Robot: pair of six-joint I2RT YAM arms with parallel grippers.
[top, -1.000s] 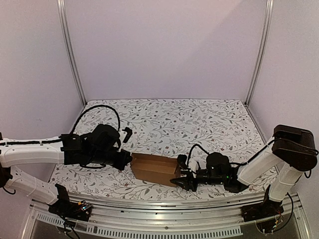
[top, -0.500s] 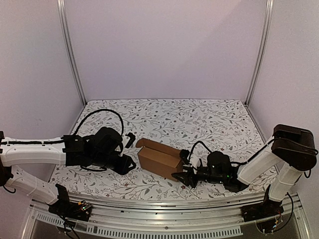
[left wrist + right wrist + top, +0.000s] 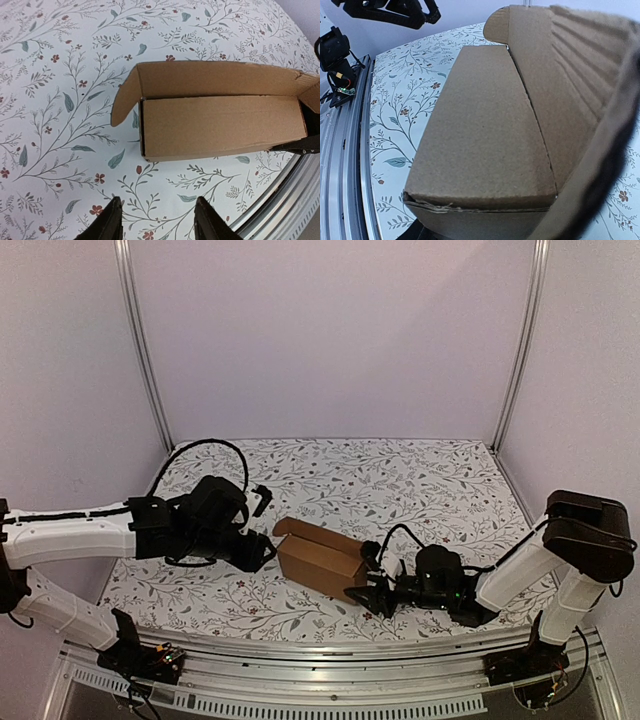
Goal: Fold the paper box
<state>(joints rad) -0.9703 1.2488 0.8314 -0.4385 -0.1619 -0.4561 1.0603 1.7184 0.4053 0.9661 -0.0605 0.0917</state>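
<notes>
One carton on the floral table: the paper box lies just ahead of the left gripper, apart from it, with its long axis running across the spread fingers. The right gripper pinches the box's far end, so it is the nearer arm. The long lid flap stands open. Judgement: the left gripper would advance straight ahead to fold it.
</notes>
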